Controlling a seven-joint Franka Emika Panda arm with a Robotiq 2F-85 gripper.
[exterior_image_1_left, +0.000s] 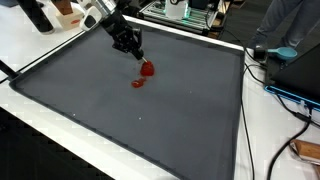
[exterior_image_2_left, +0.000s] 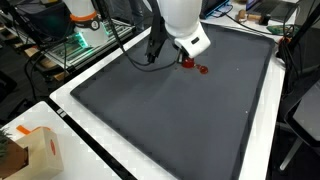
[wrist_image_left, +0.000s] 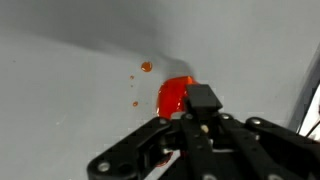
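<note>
The red lump (wrist_image_left: 174, 97) lies on the dark grey mat (exterior_image_1_left: 120, 115), off its middle and nearer the mat's far edge in both exterior views. My gripper (wrist_image_left: 203, 102) stands right by it, fingertips drawn close together on a thin wooden stick; only the stick's tip touches the lump. A second red smear (exterior_image_1_left: 138, 83) rests on the mat just beside the lump, with tiny orange specks (wrist_image_left: 146, 67) close by. Past the mat's near corner sits a cardboard box (exterior_image_2_left: 35, 150).
</note>
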